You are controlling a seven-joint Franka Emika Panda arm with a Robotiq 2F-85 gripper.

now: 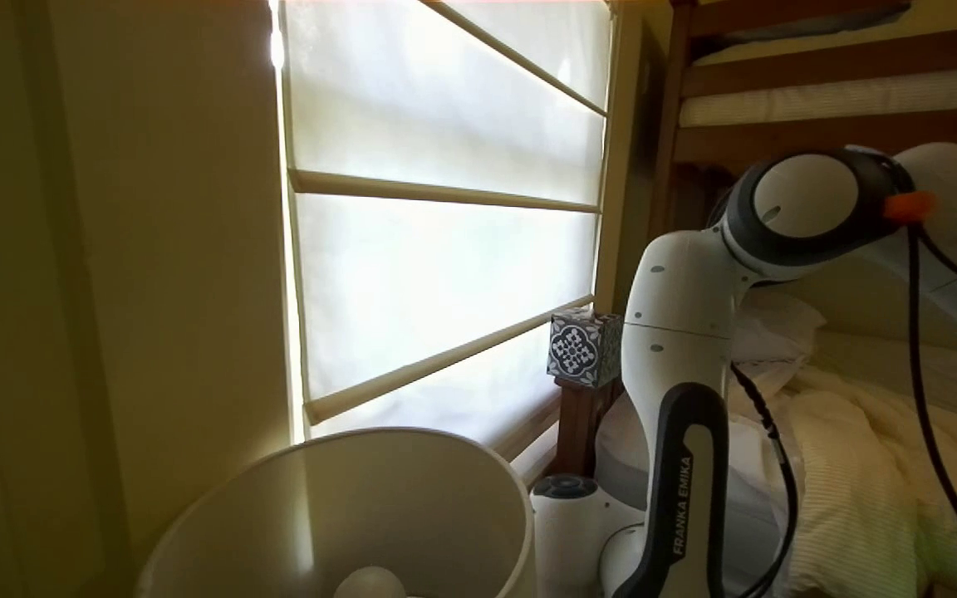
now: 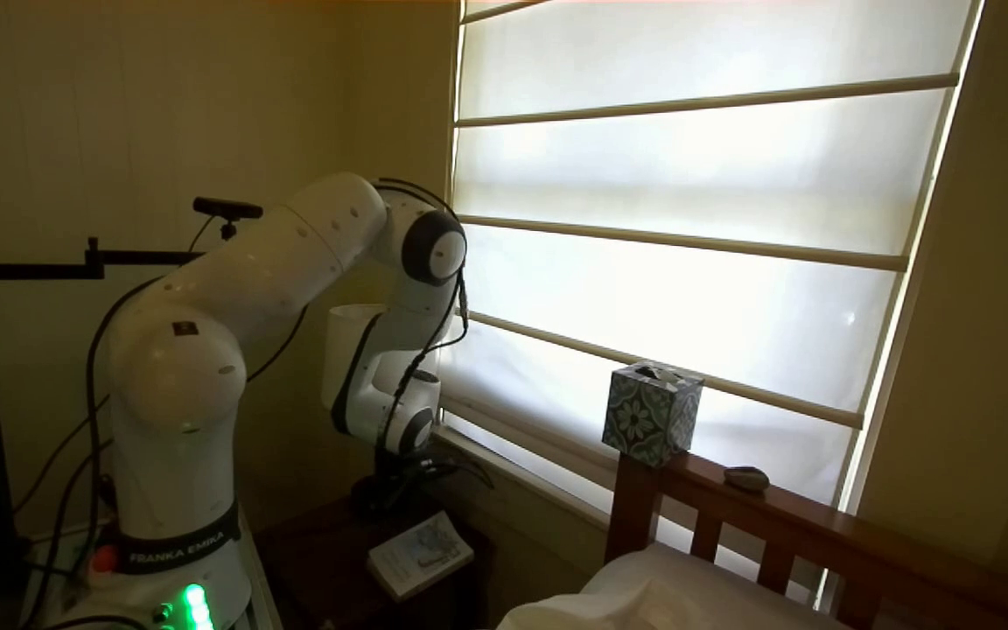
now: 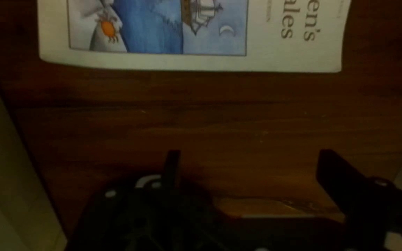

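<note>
My gripper [image 3: 250,158] is open in the wrist view, with its two dark fingers wide apart and only brown wood between them. It points down over a dark wooden table [image 3: 187,115]. A paperback book [image 3: 218,62] with a painted ship, moon and orange crab on its cover lies flat ahead of the fingers, apart from them. In an exterior view the dark gripper [image 2: 412,477] hangs just behind the book [image 2: 421,556], low over the table [image 2: 311,560]. How far the fingertips are from the wood is hard to tell. The gripper is out of view below the arm [image 1: 686,399].
A lamp with a pale shade [image 1: 412,490] stands beside the arm; the shade [image 2: 348,337] is partly behind it. A window blind [image 2: 688,192] hangs close by. A patterned tissue box [image 2: 651,416] and a stone [image 2: 746,478] sit on the wooden bed rail [image 2: 828,534].
</note>
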